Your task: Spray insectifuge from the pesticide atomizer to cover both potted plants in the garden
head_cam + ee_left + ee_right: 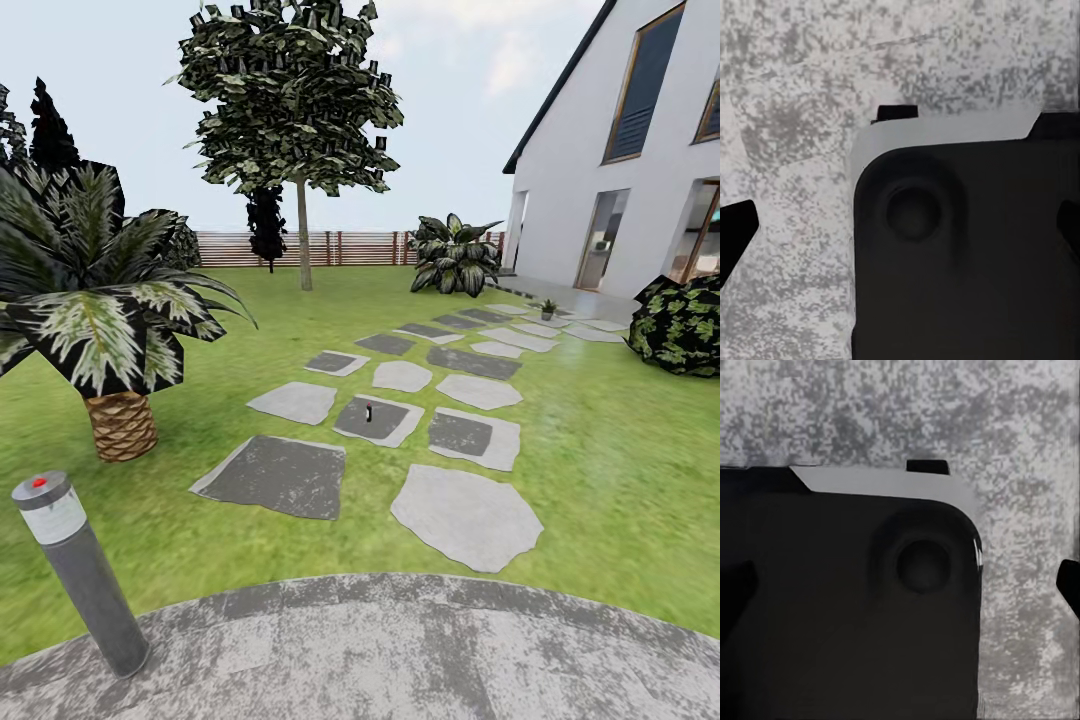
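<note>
Grey patio [400,650] is lying under us; we are seeing one pesticide atomizer [369,410] far ahead, one potted plant [547,309] farther; finger states we cannot tell.

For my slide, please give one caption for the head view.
Garden lawn with stepping stones, the pesticide atomizer upright on one, a bollard lamp beside the paved patio.

lawn [600,470]: bright green
stepping stones [465,515]: pale grey, several with dark grey mottled centres
patio [400,650]: grey, blotched light and dark
bollard lamp [80,570]: grey post, whitish band, red dot on top
fence [330,248]: brown slats
palm [100,300]: green-and-cream streaked fronds, tan woven-patterned trunk
house wall [570,170]: white
</note>
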